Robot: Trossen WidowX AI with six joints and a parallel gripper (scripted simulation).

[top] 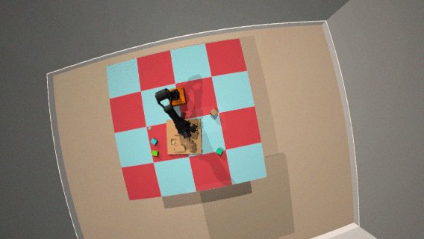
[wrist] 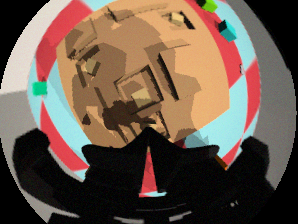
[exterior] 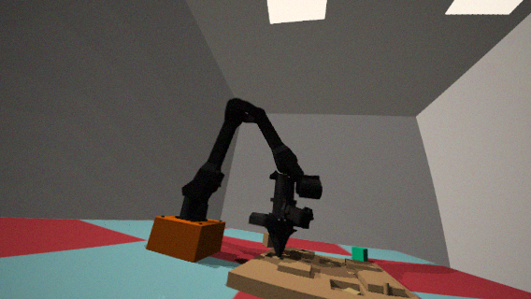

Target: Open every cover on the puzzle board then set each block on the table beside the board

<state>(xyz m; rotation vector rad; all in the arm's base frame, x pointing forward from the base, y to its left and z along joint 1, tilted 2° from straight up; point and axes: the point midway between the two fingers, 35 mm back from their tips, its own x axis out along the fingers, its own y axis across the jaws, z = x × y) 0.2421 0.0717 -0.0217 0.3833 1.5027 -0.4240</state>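
Over Puzzle Board, Gripper Clenched

The tan puzzle board (top: 197, 149) (exterior: 262, 278) (wrist: 210, 100) lies on a red-and-blue checkered surface (top: 239, 89) (exterior: 93, 276) (wrist: 234, 107), the gripper (top: 190, 131) (exterior: 279, 256) (wrist: 148, 129) shut tight, pointing down at it; a teal-green block (top: 219, 151) (exterior: 360, 254) (wrist: 40, 88) sits apart from the board.

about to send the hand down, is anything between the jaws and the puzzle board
Nothing visible stands between the closed jaws and the puzzle board; the tips point down at its surface. The loose blocks all lie off to the sides.
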